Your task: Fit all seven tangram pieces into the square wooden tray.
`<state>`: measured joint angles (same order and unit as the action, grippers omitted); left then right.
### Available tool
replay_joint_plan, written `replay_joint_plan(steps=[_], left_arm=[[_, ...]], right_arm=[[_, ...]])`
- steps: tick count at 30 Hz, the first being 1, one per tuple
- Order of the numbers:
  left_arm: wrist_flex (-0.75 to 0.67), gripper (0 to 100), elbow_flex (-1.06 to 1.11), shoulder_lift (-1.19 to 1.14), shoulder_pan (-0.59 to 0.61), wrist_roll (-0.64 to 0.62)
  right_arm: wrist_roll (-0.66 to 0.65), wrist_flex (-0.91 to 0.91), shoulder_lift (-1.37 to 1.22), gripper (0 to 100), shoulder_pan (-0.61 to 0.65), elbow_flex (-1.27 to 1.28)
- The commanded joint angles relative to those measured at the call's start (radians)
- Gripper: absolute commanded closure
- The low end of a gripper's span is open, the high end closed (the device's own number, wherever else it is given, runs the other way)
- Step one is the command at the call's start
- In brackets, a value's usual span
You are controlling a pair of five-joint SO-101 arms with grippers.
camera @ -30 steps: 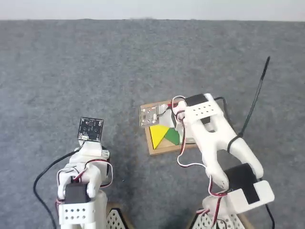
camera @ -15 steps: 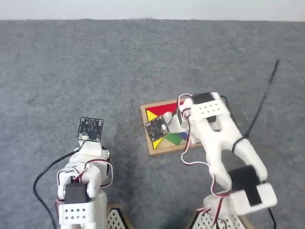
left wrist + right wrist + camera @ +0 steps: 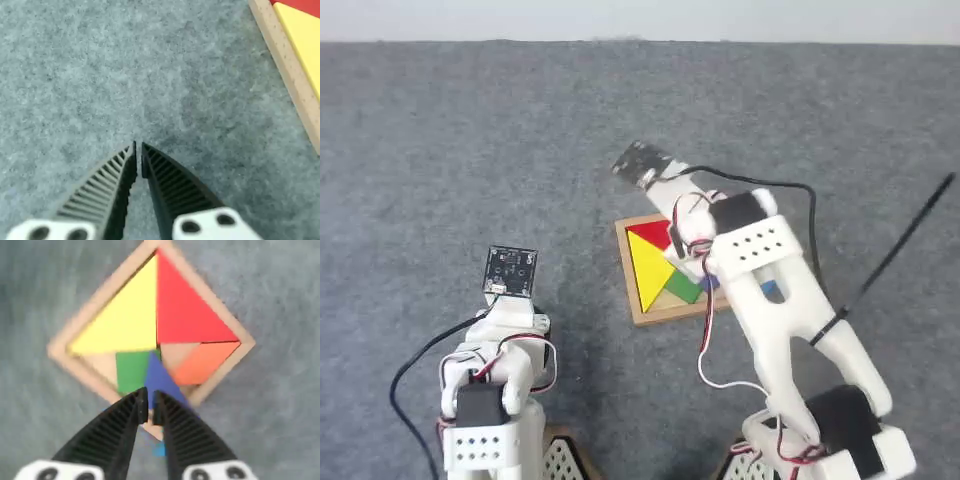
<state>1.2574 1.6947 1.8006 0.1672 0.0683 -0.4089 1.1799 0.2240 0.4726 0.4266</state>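
Right gripper [image 3: 148, 407], jaws pinched together on nothing, has lifted off the square wooden tray [image 3: 100, 302] directly beneath it; just ahead of its tips a blue piece [image 3: 159, 377] seems to overhang the rim, so the fit looks unfinished; left gripper [image 3: 138, 146] sits closed, tray off to its side

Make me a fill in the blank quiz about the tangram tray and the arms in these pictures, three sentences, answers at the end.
In the wooden tray, the large triangle touching the red triangle is ____. The piece touching both that triangle and the blue piece is ____. The end effector over the tray belongs to the ____ arm.
Missing words: yellow, green, right.
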Motion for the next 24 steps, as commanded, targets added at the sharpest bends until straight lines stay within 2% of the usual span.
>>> replay_joint_plan(steps=[1, 3, 9, 16, 24], left_arm=[[0.003, 98, -0.01, 0.015, -0.005, 0.002], [0.003, 98, -0.01, 0.015, -0.005, 0.002], [0.003, 98, -0.01, 0.015, -0.005, 0.002], [0.003, 98, -0.01, 0.015, -0.005, 0.002], [0.003, 98, -0.01, 0.015, -0.005, 0.002]], right_arm=[[0.187, -0.166, -0.004, 99.6, 0.012, 0.068], [0.233, -0.229, -0.019, 98.7, 0.016, 0.109], [0.331, -0.266, -0.079, 99.1, 0.013, 0.1], [0.506, -0.297, -0.154, 99.1, 0.012, 0.071], [0.509, -0.337, -0.205, 99.1, 0.012, 0.069]])
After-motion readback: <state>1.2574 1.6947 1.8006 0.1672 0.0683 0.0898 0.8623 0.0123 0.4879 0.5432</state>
